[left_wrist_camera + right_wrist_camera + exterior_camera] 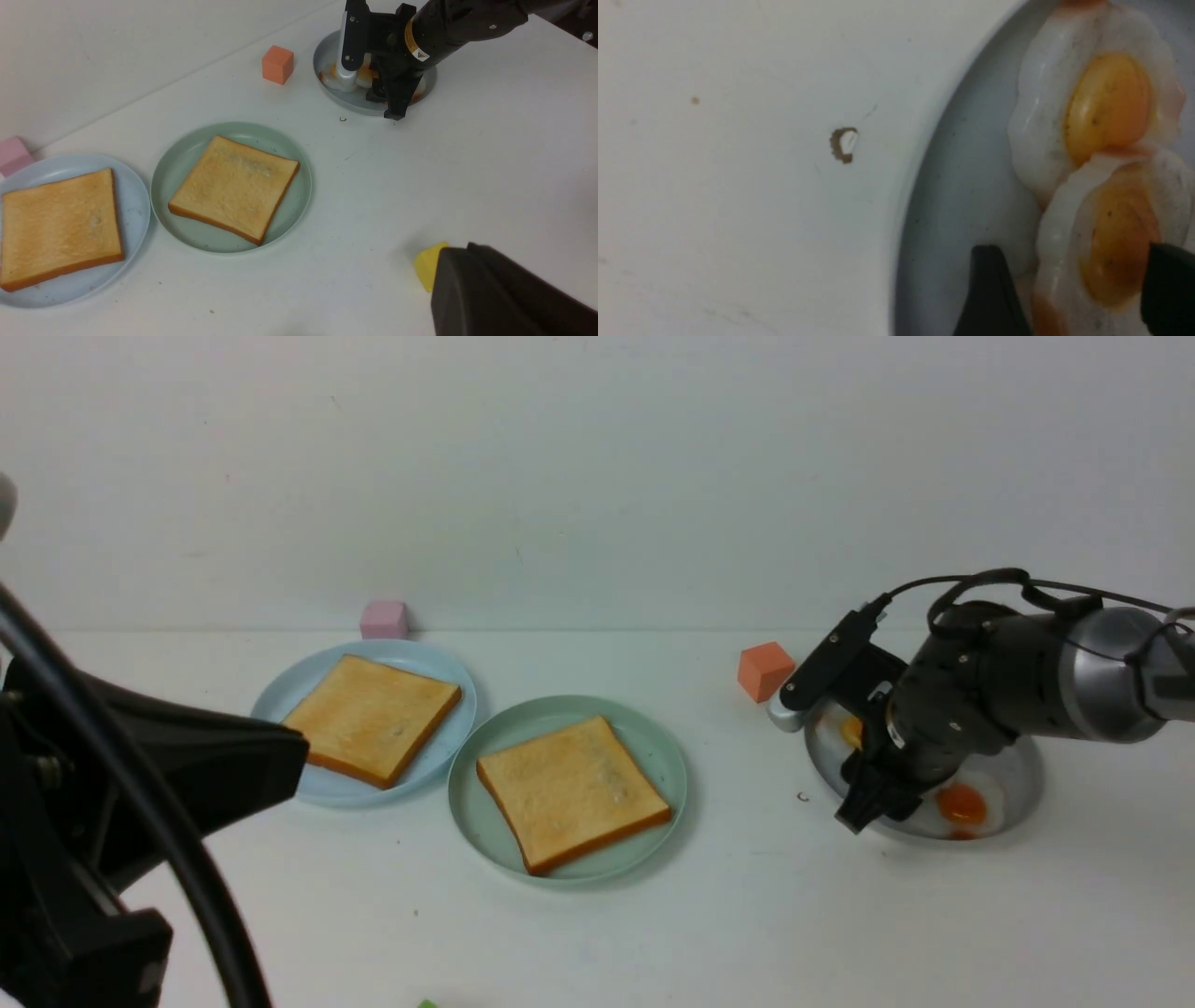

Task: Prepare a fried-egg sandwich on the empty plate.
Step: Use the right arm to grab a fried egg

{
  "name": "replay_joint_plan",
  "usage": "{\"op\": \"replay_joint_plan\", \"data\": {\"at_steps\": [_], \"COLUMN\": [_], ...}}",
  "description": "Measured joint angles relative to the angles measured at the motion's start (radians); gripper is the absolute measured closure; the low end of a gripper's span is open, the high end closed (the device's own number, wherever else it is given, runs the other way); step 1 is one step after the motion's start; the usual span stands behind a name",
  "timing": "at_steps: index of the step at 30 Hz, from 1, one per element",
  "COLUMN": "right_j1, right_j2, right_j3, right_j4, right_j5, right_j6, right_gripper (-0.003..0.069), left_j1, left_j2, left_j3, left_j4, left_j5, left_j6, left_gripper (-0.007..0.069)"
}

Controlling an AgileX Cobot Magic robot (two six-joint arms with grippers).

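Observation:
The mint-green plate (660, 756) in the middle of the table holds one toast slice (571, 791). A second toast slice (373, 717) lies on the light blue plate (285, 686) to its left. Three fried eggs lie on the grey plate (966, 177). My right gripper (1073, 261) is open and low over that plate, its fingers on either side of one fried egg (1115, 233), whose yolk shows between them. Another egg (1106, 102) lies just beyond. My left gripper (455, 249) is shut and empty, above the table at the front left.
An orange cube (766, 670) sits left of the grey plate (1022, 775). A pink block (384, 618) stands behind the blue plate. A yellow block (427, 263) lies well below my left gripper's tip. A small dark mark (844, 144) is on the table beside the grey plate.

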Motion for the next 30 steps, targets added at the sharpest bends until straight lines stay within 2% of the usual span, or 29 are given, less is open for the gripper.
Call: {"op": "replay_joint_plan", "data": {"at_steps": [7, 17, 22, 26, 30], "right_j1": [0.000, 0.000, 0.000, 0.000, 0.001], "right_j2": [0.002, 0.022, 0.023, 0.023, 0.018], "right_j3": [0.000, 0.000, 0.000, -0.003, -0.005], "right_j4": [-0.025, -0.071, -0.086, -0.093, -0.109], "right_j5": [-0.009, -0.013, -0.002, 0.017, 0.028], "right_j6": [0.012, 0.025, 0.030, 0.031, 0.031], "right_gripper": [0.0204, 0.0244, 0.0339, 0.0468, 0.0518], "left_j1": [0.000, 0.000, 0.000, 0.000, 0.000], "left_j2": [0.000, 0.000, 0.000, 0.000, 0.000], "left_j3": [0.000, 0.000, 0.000, 0.000, 0.000], "left_j4": [0.000, -0.001, -0.014, -0.017, -0.019], "left_j5": [0.000, 0.000, 0.000, 0.001, 0.001], "left_j6": [0.017, 0.020, 0.020, 0.020, 0.020], "left_gripper": [0.0638, 0.0638, 0.0637, 0.0636, 0.0636]}}
